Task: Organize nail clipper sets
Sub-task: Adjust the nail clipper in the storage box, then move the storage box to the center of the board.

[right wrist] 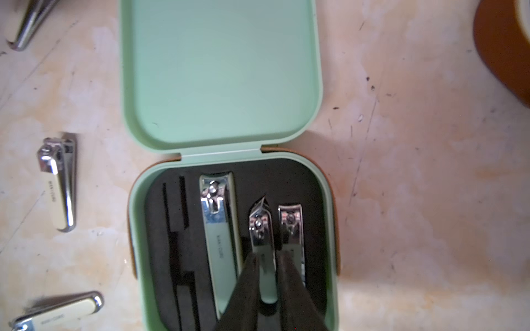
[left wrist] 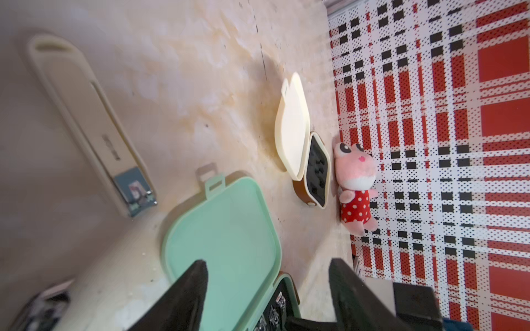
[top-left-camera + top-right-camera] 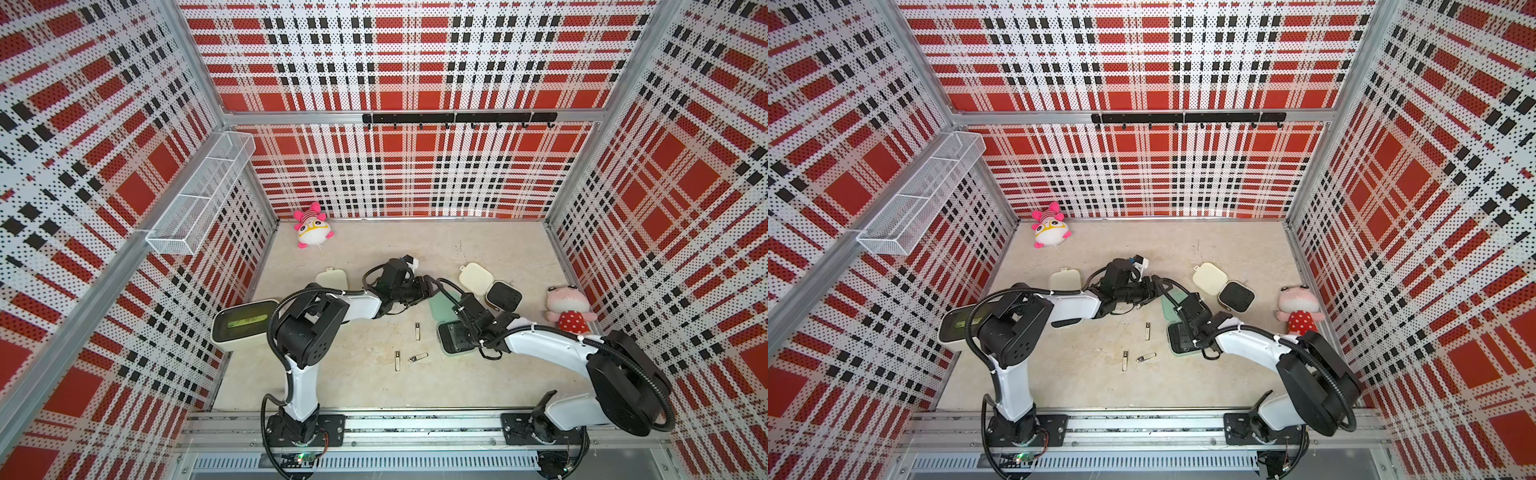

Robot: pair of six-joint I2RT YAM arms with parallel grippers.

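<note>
Right wrist view: the right gripper [image 1: 267,253] sets its jaws narrowly astride the pointed clipper [image 1: 259,226], which is seated in the black tray [image 1: 314,215] of the mint green case [image 1: 137,229]; whether they pinch it is unclear. The left gripper [image 2: 267,261], jaws spread and empty, hangs by that case's open lid [image 2: 223,235].

Worktop [image 3: 478,245], top views.
- Back left corner: plush toy [image 3: 313,226].
- Left edge: box [image 3: 243,322]. An open case [image 3: 331,277] sits just behind and to the right of it.
- Right of centre: open case [image 3: 439,307], lid flat behind tray. Three clippers [image 1: 218,229] lie side by side in the tray.
- Behind and right of that: third open case [image 3: 476,279], lid to the back left of its tray.
- Right wall: second plush toy [image 3: 567,309], near that case.
- Front centre: loose clippers [image 3: 417,331], three. One lies left of the tray, and two lie nearer the front.
- Left wall: mesh basket [image 3: 199,195]. Back wall: hook rail [image 3: 457,118].
</note>
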